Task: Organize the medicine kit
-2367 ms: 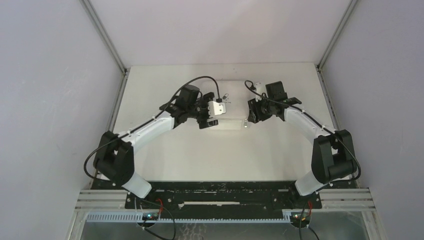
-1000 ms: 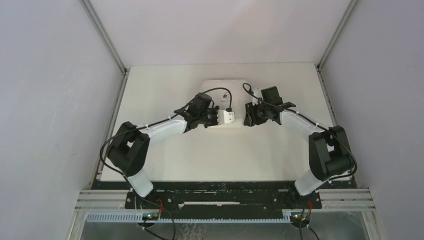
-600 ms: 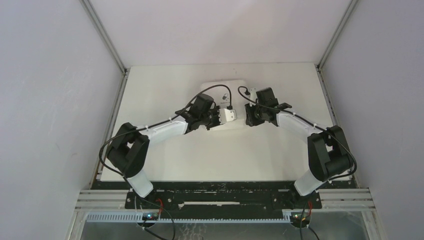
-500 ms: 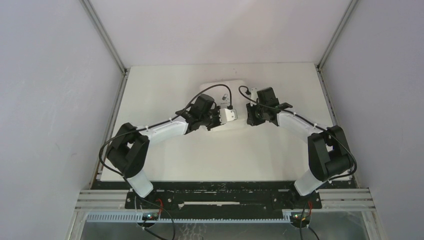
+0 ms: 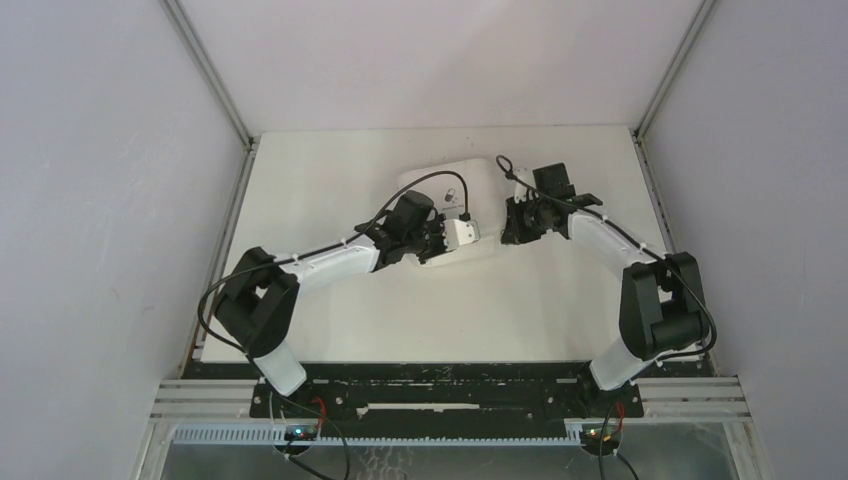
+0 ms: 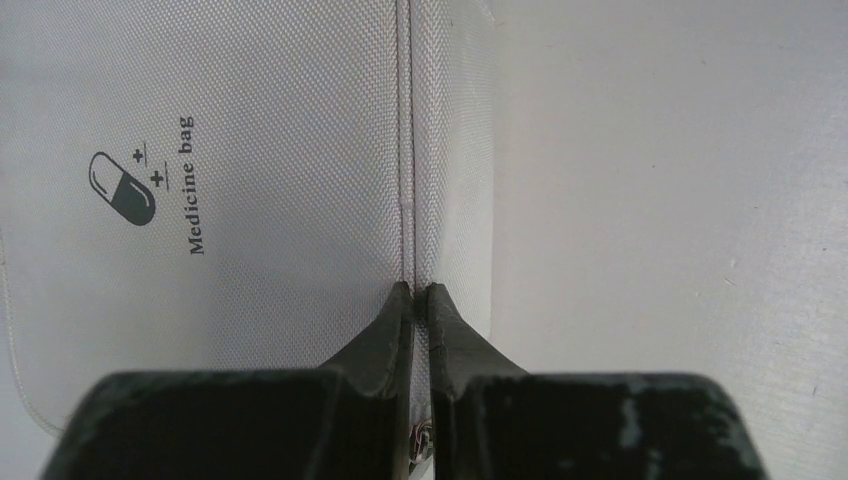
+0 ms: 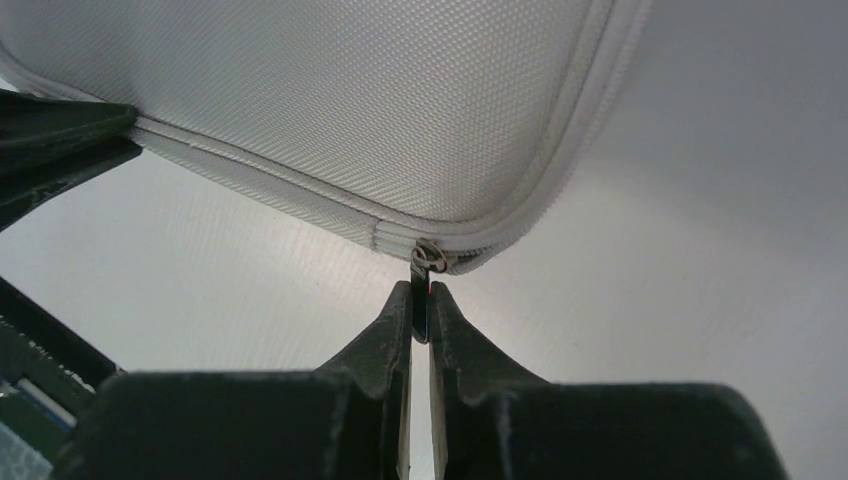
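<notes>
Medicine kit (image 6: 250,170): probably soft, light, apt to slide when tugged; right gripper (image 7: 420,300) pinched tight on zipper pull (image 7: 428,258) at kit's corner, left gripper (image 6: 420,295) clamped closed on kit's edge seam.

medicine kit (image 5: 440,185) not square anymore, twisted anticlockwise, 3 o'clock side kicked up toward 12. left gripper (image 6: 420,295) slid along near edge toward 3 o'clock. right gripper (image 7: 420,290) backed off toward 3 o'clock in last half second.

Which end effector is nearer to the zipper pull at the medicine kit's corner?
Right. The right end effector pinches the zipper pull itself; the left end effector grips the medicine kit elsewhere.
</notes>
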`<state>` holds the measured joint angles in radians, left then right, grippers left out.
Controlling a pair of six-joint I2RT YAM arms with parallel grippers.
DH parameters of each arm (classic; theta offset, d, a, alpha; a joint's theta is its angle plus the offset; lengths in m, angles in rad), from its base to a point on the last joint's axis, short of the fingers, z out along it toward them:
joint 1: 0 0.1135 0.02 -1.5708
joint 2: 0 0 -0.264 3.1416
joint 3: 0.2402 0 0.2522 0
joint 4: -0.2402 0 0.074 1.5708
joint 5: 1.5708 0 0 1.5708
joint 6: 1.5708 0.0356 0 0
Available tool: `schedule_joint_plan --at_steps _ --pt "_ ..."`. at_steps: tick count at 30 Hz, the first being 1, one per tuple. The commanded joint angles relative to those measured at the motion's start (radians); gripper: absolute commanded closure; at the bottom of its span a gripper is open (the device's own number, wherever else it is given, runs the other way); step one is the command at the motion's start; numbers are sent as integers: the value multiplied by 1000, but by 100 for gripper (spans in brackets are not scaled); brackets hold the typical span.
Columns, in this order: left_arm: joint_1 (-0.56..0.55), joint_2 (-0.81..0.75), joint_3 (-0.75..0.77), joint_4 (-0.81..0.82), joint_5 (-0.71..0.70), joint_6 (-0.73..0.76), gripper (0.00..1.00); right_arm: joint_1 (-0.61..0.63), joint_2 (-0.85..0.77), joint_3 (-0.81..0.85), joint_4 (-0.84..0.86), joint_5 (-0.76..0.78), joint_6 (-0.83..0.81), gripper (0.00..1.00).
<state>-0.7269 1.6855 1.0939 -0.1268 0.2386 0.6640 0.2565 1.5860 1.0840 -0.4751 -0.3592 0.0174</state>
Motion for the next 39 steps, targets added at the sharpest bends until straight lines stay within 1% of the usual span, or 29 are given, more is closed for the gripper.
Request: schedule_joint_plan --at_steps 1,6,9,10,13,16,19,23,27,32,36,39 --pt "3 -29 -16 -82 -65 1 100 -85 -3 97 -29 -48 -18 100" --pt "3 -33 -31 -82 -74 7 100 -165 42 138 -72 -170 20 100" --pt "3 -30 -26 -81 -75 3 100 -192 83 144 -101 -223 30 100" --pt "3 -29 -22 -82 -76 1 100 -195 97 145 -108 -242 23 99" --pt "3 -27 -12 -86 -70 -17 100 -200 125 145 -122 -290 -16 88" --pt "3 -25 -4 -92 -58 -33 100 -200 135 145 -125 -301 -58 78" --pt "3 -23 2 -95 -56 -51 100 -199 116 137 -115 -318 -89 67" --pt "3 -22 10 -99 -47 -83 100 -185 59 74 -69 -313 -107 56" --pt "2 -20 18 -105 -30 -130 100 -135 -15 4 2 -236 -98 47" --pt "3 -11 16 -100 23 -218 100 -31 -120 -79 102 -42 -46 40" --pt "3 -2 -1 -70 61 -301 100 57 -140 -107 153 155 -17 40" --pt "4 6 -9 -53 95 -350 100 109 -124 -113 180 243 -16 44"
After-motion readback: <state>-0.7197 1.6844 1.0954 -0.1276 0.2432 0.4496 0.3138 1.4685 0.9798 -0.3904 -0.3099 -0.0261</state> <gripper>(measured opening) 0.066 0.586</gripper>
